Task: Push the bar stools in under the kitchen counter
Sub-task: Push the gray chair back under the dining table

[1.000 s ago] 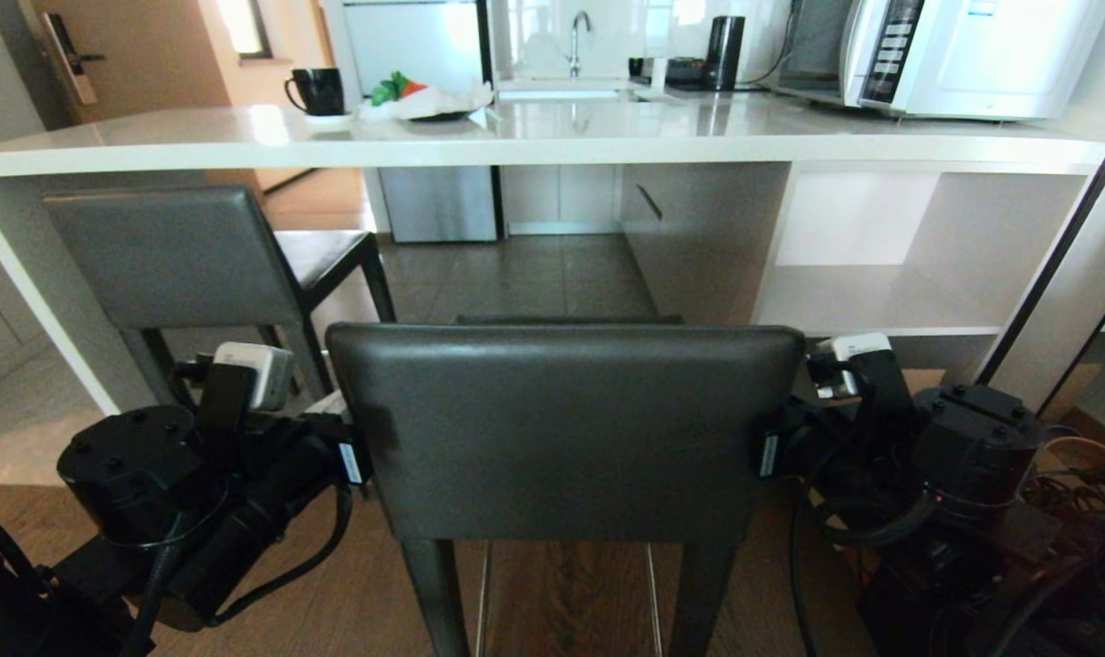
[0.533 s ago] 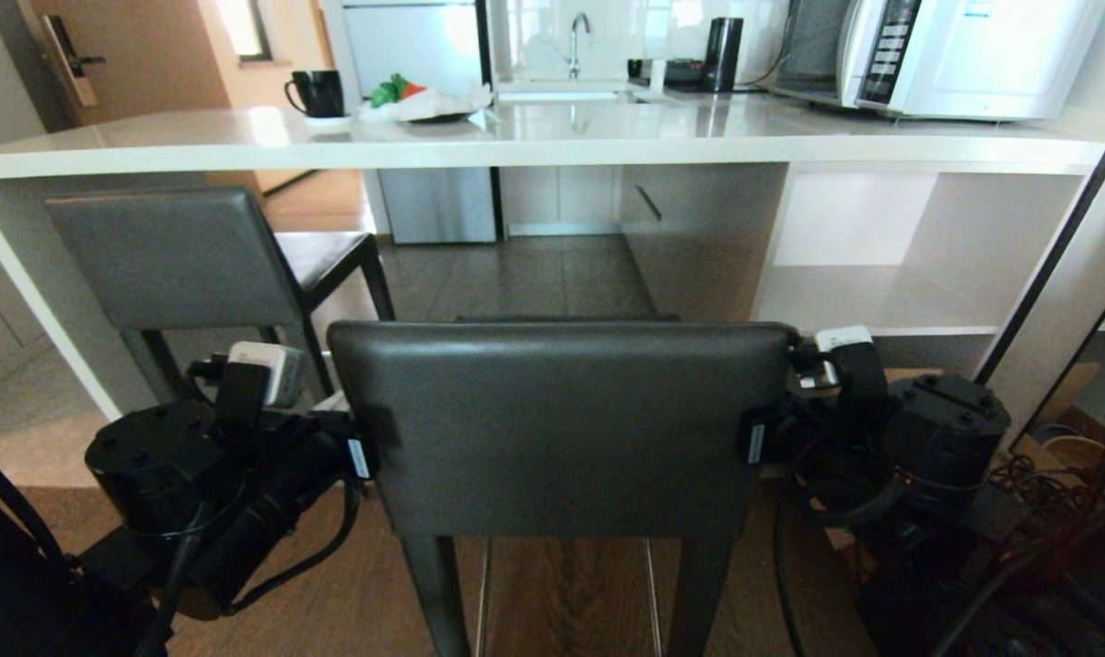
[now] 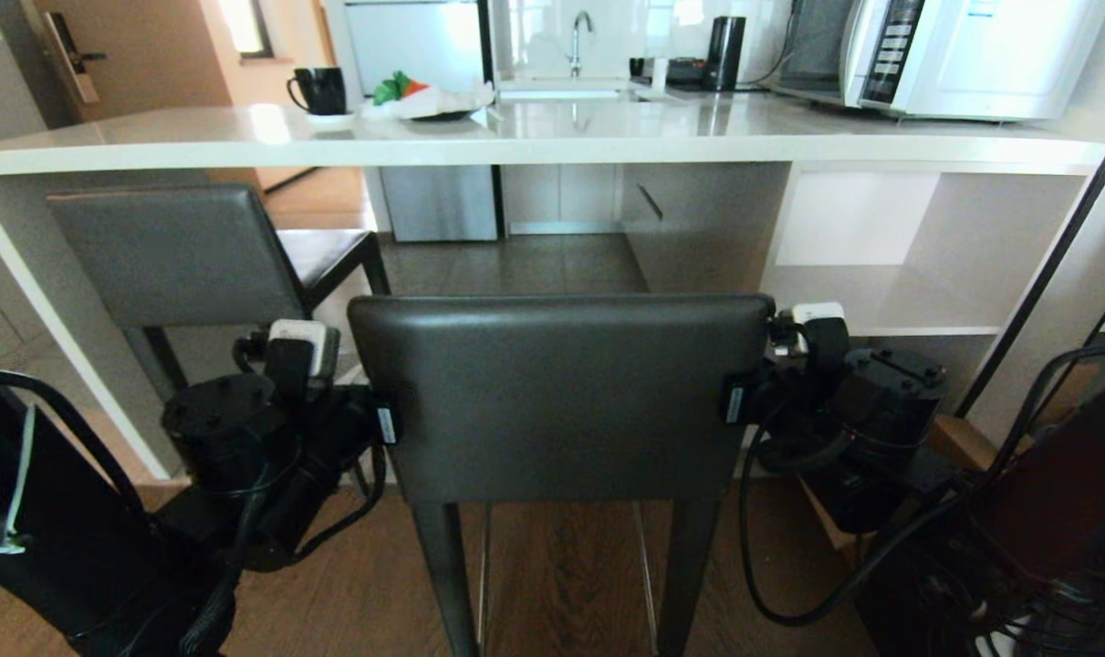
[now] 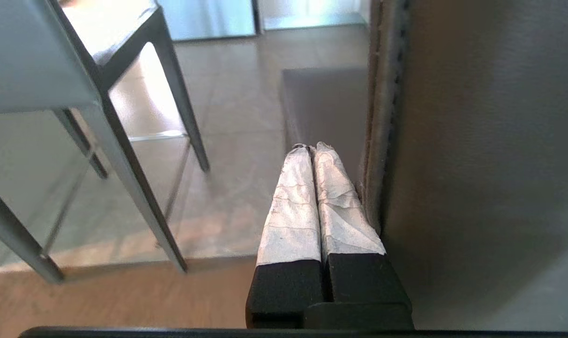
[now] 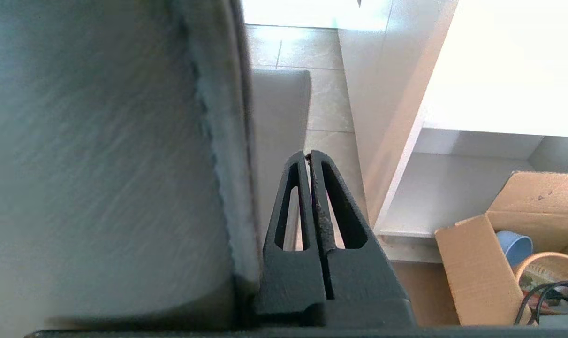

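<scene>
The nearer of the bar stools (image 3: 561, 397) stands in the middle of the head view, its dark grey backrest facing me, short of the kitchen counter (image 3: 552, 137). My left gripper (image 4: 312, 148) is shut, and its white-wrapped fingers lie against the left edge of that backrest (image 4: 476, 141). On the opposite edge of the backrest (image 5: 101, 141) rests my right gripper (image 5: 308, 155), also shut. Nothing is held between either pair of fingers. The second bar stool (image 3: 169, 255) stands at the left with its seat partly under the counter.
On the counter are a black mug (image 3: 319, 89), a plate of food (image 3: 424, 100), a kettle (image 3: 724, 50) and a microwave (image 3: 963, 55). A white shelf unit (image 3: 880, 301) sits under the counter's right end. Near it are a cardboard box (image 5: 480, 263) and loose cables (image 3: 1017, 584).
Both arms have reached forward, and the near stool between them has slid toward the counter. The left stool and the counter have stayed put.
</scene>
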Controlling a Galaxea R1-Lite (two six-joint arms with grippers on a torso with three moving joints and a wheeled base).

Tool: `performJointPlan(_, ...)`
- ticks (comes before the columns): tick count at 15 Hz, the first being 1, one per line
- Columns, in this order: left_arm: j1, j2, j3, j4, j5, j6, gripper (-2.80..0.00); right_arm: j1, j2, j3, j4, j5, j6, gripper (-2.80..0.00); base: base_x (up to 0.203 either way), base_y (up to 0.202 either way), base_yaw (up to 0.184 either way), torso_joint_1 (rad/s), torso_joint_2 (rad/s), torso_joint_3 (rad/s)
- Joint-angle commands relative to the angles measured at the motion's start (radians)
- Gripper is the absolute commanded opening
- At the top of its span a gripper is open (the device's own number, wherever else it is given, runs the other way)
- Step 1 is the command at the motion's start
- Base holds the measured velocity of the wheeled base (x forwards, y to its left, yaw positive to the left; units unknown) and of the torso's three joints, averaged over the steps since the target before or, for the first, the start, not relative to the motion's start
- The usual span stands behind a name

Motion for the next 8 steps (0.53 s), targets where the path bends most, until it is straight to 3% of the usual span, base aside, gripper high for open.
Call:
performJointPlan(1, -0.007, 0.029, -0.019, -0.013, -0.008, 0.007, -2.8, -0.012, -0.001, 0.001, -0.008, 0.003, -0.001, -2.8, 0.0, 0.0, 0.0, 0.0, 0.0, 0.0)
performJointPlan(8, -0.007, 0.034, -0.009, -0.013, -0.006, 0.009, -2.8, -0.012, 0.005, 0.005, -0.008, 0.004, -0.002, -2.8, 0.013, 0.0, 0.0, -0.001, 0.0, 0.001)
